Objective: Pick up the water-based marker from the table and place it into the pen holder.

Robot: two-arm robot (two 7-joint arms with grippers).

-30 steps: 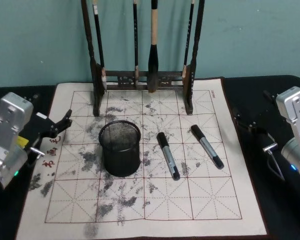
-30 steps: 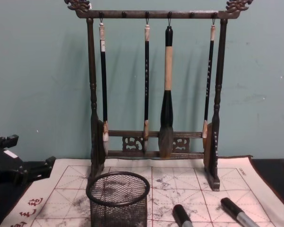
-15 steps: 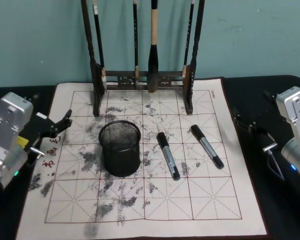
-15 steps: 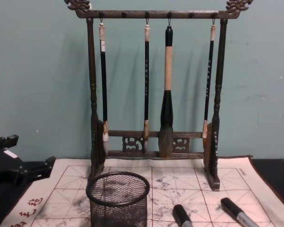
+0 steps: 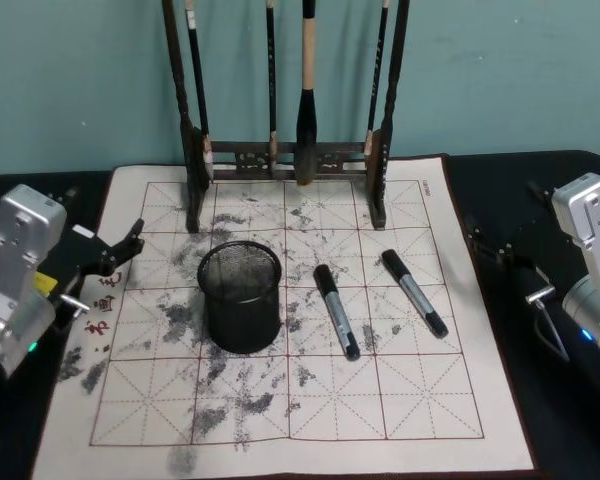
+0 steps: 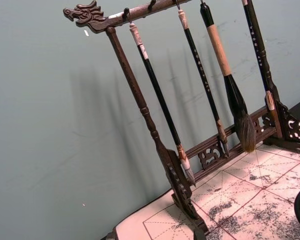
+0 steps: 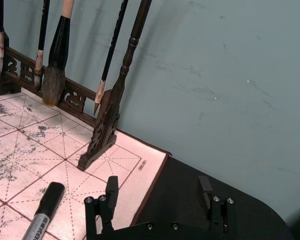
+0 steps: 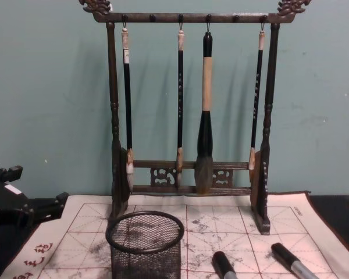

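Two black-capped, grey-barrelled water-based markers lie on the ink-stained grid mat, one (image 5: 336, 311) just right of the pen holder and the other (image 5: 414, 292) farther right; their caps (image 8: 223, 265) (image 8: 291, 260) show at the chest view's lower edge. The pen holder (image 5: 240, 297) (image 8: 145, 244) is a round black mesh cup standing upright on the mat's left half. My left gripper (image 5: 120, 250) (image 8: 29, 189) hovers open at the mat's left edge. My right gripper (image 5: 505, 262) (image 7: 158, 187) is open past the mat's right edge, near the right marker (image 7: 42, 215).
A tall dark wooden brush rack (image 5: 285, 150) (image 8: 192, 174) with several hanging brushes stands at the back of the mat (image 5: 280, 420), against a teal wall. Black tabletop (image 5: 570, 420) flanks the mat on both sides.
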